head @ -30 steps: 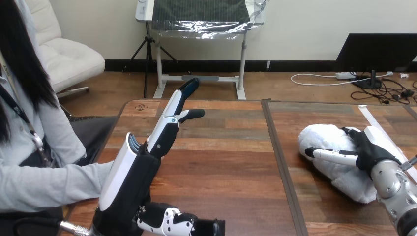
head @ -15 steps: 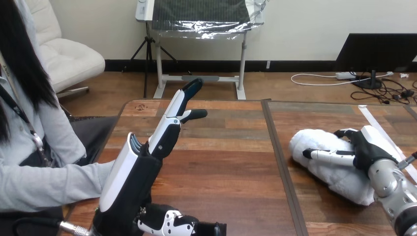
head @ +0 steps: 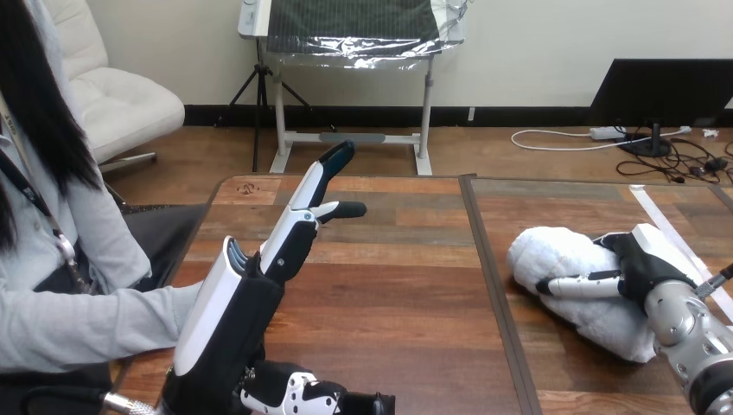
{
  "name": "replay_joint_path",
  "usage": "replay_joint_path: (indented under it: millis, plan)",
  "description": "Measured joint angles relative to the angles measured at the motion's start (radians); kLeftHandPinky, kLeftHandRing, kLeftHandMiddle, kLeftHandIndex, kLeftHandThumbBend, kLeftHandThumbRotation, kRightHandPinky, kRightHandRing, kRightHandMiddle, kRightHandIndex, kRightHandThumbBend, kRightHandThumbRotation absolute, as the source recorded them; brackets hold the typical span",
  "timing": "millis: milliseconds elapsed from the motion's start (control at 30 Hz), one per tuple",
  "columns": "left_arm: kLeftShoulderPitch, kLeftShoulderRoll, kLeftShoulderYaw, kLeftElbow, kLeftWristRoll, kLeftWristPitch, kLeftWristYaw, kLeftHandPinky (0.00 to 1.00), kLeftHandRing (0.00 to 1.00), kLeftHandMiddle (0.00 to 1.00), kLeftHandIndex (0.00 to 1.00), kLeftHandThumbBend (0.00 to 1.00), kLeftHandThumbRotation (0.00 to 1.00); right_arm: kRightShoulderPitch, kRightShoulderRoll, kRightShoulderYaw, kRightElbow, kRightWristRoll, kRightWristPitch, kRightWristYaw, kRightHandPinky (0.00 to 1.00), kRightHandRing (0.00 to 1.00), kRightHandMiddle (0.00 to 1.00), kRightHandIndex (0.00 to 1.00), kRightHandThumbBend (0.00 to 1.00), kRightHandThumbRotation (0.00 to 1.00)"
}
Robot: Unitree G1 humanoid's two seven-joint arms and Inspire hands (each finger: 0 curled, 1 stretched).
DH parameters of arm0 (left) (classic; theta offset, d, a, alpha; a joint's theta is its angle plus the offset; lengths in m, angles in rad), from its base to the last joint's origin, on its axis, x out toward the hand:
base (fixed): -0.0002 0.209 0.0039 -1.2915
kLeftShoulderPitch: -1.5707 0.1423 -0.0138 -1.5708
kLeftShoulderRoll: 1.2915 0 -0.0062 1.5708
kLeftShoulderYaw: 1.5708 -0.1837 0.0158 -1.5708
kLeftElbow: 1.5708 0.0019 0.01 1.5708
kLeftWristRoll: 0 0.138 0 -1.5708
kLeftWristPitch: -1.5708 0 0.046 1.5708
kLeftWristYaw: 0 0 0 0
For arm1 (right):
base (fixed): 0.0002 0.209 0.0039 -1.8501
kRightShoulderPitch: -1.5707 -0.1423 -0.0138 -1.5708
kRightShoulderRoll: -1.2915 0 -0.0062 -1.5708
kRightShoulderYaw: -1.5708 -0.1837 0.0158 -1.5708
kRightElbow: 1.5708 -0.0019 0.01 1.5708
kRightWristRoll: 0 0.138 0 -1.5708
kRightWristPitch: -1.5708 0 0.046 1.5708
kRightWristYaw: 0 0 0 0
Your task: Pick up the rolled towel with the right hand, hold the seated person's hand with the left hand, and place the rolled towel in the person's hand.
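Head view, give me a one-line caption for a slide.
Right hand curled around the rolled towel on the table, left hand raised open near the person's sleeve.

So the rolled towel (head: 557, 255) is a white, fluffy roll lying on its side on the wooden table (head: 398, 294), just right of the dark seam (head: 490, 285). It sits at a slant, with its rounded end closest to the seam and the other end angling away from it. The right hand (head: 644, 264) is wrapped on it, thumb across the front.
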Motion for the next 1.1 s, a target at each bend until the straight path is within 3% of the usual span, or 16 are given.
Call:
replay_joint_path:
  millis: [467, 1100]
  plan:
    - [0.0, 0.0, 0.008, 0.0, 0.0, -0.011, 0.0, 0.78, 0.98, 1.0, 1.0, 1.0, 0.71, -0.004, 0.016, -0.042, -0.002, 0.049, -0.001, -0.01, 0.46, 0.55, 0.61, 0.56, 0.84, 0.0]
    - [0.0, 0.007, 0.009, 0.0, -0.002, -0.003, -0.011, 0.82, 1.0, 1.0, 1.0, 1.0, 0.7, 0.006, 0.025, -0.078, -0.002, 0.099, -0.053, -0.033, 0.42, 0.49, 0.53, 0.51, 0.84, 0.0]
